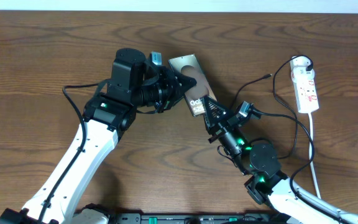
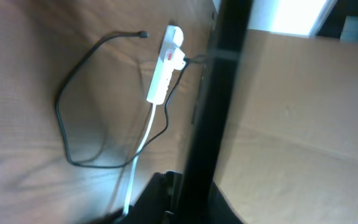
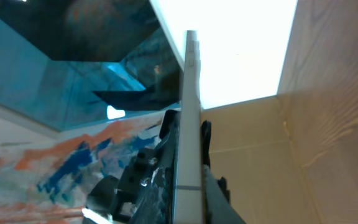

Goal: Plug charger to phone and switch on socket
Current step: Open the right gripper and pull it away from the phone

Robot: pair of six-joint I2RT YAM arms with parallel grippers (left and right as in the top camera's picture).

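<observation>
— Gold phone (image 1: 189, 67)?
— Mid-counter (image 1: 42, 50), long axis slanting; left end effector (image 1: 179, 84) and right end effector (image 1: 207, 106) both clamped on it.
— Charger (image 1: 267, 76) tip?
— Loose, rightward beside socket (image 1: 306, 87); right arm nearer.

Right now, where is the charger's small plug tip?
Overhead, the charger's tip lies on the table's right side, just left of the white socket, apart from the phone.

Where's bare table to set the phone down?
Bare table left of the left arm, and the front patch between both arms. Crowded on the right: the charger loops between the right arm and the socket.
</observation>
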